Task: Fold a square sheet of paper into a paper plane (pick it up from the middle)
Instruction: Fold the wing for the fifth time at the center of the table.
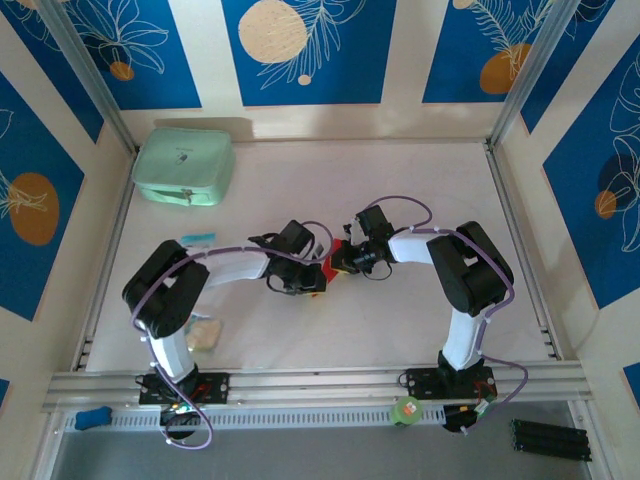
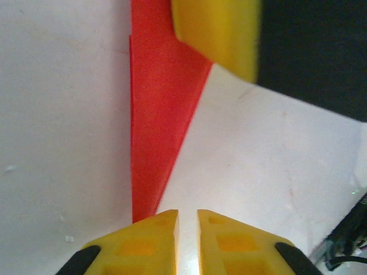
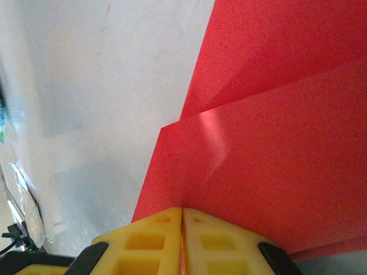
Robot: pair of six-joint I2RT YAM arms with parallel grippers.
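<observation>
At the middle of a white counter [image 1: 300, 180], the right tool [image 3: 182, 215] is clamped on the edge of a creased red paper plane [image 3: 275, 160] lying there. The left tool [image 2: 188, 220] sits at the plane's narrow tip, slightly parted, gripping nothing.

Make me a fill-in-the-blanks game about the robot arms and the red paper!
1. The right end effector is ____ on the folded bright red paper sheet.
2. The soft mint-green zip case sits in the white table's far ____ corner.
3. The left end effector's blocky plastic fingers are coloured ____.
Missing words: shut, left, yellow.
</observation>
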